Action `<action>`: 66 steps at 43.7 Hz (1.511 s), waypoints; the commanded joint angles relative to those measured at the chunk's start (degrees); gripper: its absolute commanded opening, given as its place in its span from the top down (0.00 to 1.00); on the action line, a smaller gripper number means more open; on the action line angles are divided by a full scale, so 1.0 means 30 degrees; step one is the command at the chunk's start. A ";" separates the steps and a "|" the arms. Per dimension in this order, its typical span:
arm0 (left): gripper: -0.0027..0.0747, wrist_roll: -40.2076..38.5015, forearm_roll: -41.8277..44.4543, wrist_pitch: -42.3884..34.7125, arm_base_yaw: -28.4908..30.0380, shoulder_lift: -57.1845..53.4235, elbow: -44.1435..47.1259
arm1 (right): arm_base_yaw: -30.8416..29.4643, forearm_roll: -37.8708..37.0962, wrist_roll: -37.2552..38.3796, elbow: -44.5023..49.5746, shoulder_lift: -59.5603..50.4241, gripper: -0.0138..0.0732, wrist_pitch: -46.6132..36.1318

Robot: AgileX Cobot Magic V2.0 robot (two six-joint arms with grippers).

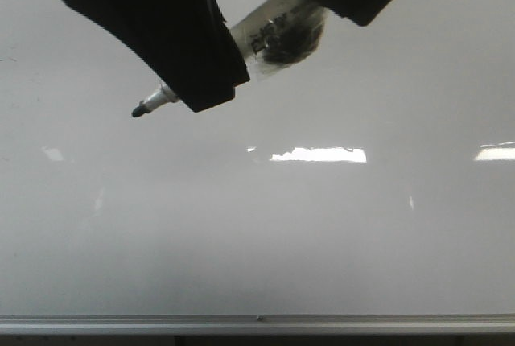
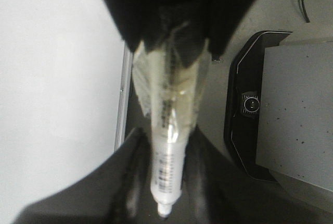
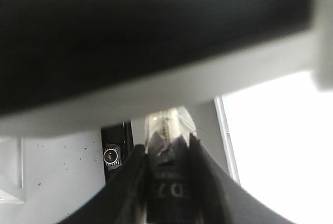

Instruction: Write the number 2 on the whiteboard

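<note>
Black gripper bodies filled the top of my front feed, both arms crowded over the whiteboard (image 1: 257, 233). My left gripper (image 1: 211, 92) was clamped on a marker (image 1: 154, 101), its fingers (image 2: 130, 182) pressed against the white barrel on both sides in the left wrist feed. My right gripper (image 3: 165, 161) was closed on the other end of that same marker, over the dark cap section wrapped in clear tape (image 1: 278, 32); the right wrist feed showed its fingers (image 3: 130, 182) squeezing that taped part from each side.

Out from the grip, the marker lay tilted in the front feed, taped end higher toward my right arm, dark tip lower and poking out past the left gripper. I could not tell whether the tip touched the board.

Beyond that, the board looked glossy and grey-white, with bright light reflections (image 1: 318, 154) across its middle. I saw no number 2 on the part of the surface my feeds covered. Its silver aluminium rail (image 1: 257, 323) ran along the near edge in the front feed. Past the rail, the left wrist feed showed a black-framed grey base (image 2: 296, 109) with a small camera lens (image 2: 251, 104) set in it.
</note>
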 commanded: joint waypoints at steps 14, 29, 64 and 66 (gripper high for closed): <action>0.22 -0.0571 -0.0281 -0.0543 0.1933 -0.2887 -0.0406 | -0.0782 -0.1685 0.2041 -0.0631 -0.1337 0.86 0.0039; 0.22 -0.2900 -0.1714 -0.0497 0.6263 -0.7162 0.1922 | -0.5911 -0.5413 1.0131 -0.0513 -0.4000 0.86 0.1382; 0.24 -0.3773 -0.1714 -0.1536 0.7859 -0.8242 0.2812 | -0.8070 -0.3721 1.1513 0.7227 -0.7297 0.92 -1.3357; 0.24 -0.3773 -0.1714 -0.1536 0.7859 -0.8242 0.2812 | -0.8070 -0.3721 1.1465 0.7227 -0.6936 0.92 -1.3791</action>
